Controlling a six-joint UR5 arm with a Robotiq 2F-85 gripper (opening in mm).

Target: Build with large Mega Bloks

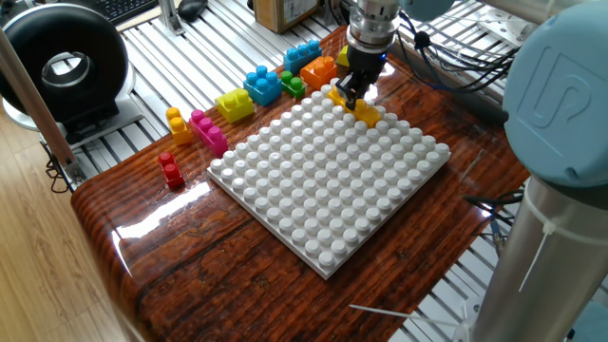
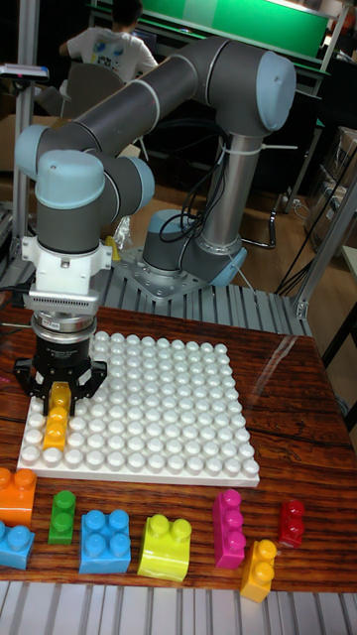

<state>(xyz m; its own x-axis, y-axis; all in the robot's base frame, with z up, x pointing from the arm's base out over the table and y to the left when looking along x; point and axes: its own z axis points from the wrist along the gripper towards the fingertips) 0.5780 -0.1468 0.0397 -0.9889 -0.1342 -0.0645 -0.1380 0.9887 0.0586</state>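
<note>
A long yellow-orange Mega Blok (image 1: pixel 367 114) (image 2: pixel 55 429) lies on the studs at one corner of the white studded plate (image 1: pixel 332 190) (image 2: pixel 169 397). My gripper (image 1: pixel 348 95) (image 2: pixel 59 395) stands straight down over the middle of that brick, its black fingers close against both sides. Loose bricks lie in a row on the wooden table off the plate's edge: red (image 1: pixel 171 171), pink (image 1: pixel 209 131), small orange-yellow (image 1: pixel 177 123), yellow (image 1: pixel 235 104), blue (image 1: pixel 262 84), green (image 1: pixel 292 84), orange (image 1: pixel 319 69) and a second blue (image 1: pixel 302 52).
The glossy wooden table (image 1: pixel 190 256) ends in metal slats on both sides. A black round device (image 1: pixel 62 66) stands at the far left and a cardboard box (image 1: pixel 285 11) behind the bricks. The arm's grey base (image 2: pixel 193 253) rises behind the plate.
</note>
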